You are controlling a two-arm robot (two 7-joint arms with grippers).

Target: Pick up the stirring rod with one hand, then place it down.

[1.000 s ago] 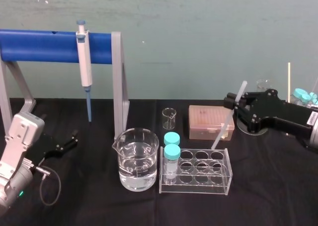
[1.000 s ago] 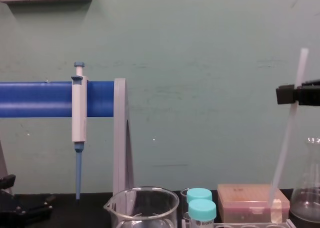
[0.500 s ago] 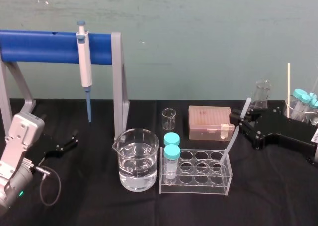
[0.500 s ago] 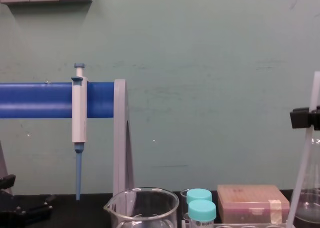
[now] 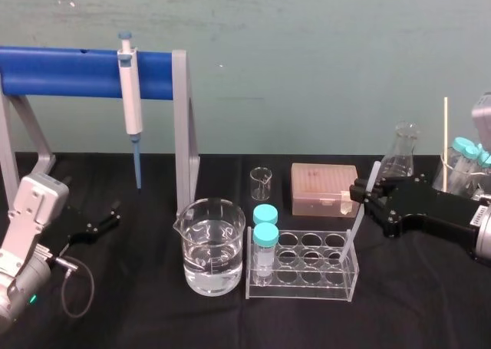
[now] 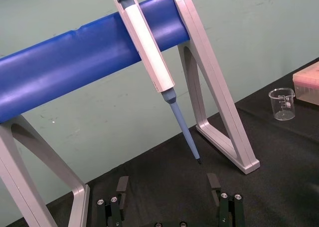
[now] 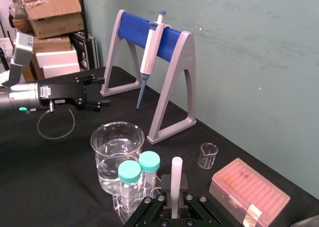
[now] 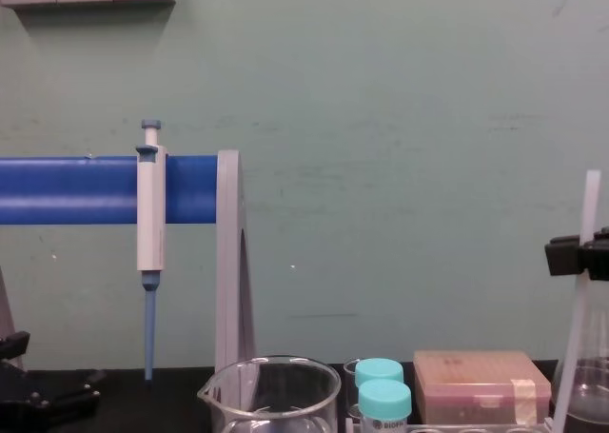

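Note:
The stirring rod [image 5: 357, 217] is a thin whitish stick, tilted slightly, with its lower end beside the right end of the clear tube rack [image 5: 303, 276]. My right gripper [image 5: 362, 193] is shut on its upper part, just right of the pink box. From the chest the stirring rod [image 8: 576, 328] stands almost upright at the right edge in the right gripper [image 8: 574, 258]. The right wrist view has the stirring rod [image 7: 176, 179] rising between the black fingers of the right gripper [image 7: 173, 207]. My left gripper [image 5: 103, 220] rests parked at the far left, and the left gripper [image 6: 169, 209] is open.
A beaker of water [image 5: 213, 245] stands left of the rack, which holds two teal-capped tubes [image 5: 265, 234]. Behind are a small beaker [image 5: 261, 182], a pink tip box [image 5: 324, 188] and a flask [image 5: 403, 153]. A pipette [image 5: 132, 96] hangs on the blue stand [image 5: 69, 71].
My right gripper has come down and toward me with the stirring rod, which now stands lower and more upright beside the rack. The left arm has not moved.

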